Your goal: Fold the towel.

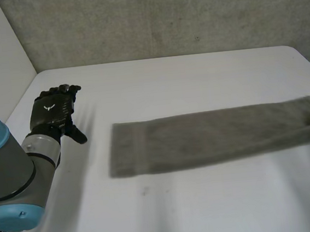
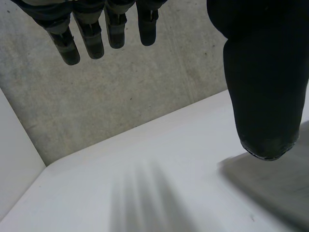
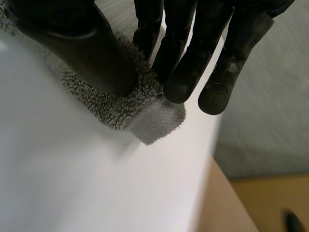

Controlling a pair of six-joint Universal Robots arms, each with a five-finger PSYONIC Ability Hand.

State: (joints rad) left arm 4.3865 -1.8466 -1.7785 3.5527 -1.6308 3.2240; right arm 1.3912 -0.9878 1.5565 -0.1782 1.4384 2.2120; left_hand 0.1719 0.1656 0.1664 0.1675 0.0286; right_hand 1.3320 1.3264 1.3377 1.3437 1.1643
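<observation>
the towel (image 1: 212,135) lay flat on the white surface (image 1: 208,215) as one long grey strip, running from left of the middle across to the right side; my right hand (image 3: 183,53) had it by the corner at its right end, the thumb (image 3: 82,53) pressed down on the pile and the fingers (image 3: 217,92) curled close against the hemmed tip, so the corner was pinched between them; that corner sat near the surface's right edge; my left hand (image 1: 53,110) hung over the surface beside the towel's left end, apart from it and touching no cloth; its fingers (image 2: 91,34) were straight and stood wide of its thumb, holding nothing; in the left wrist view the towel's end showed just past that thumb's tip
</observation>
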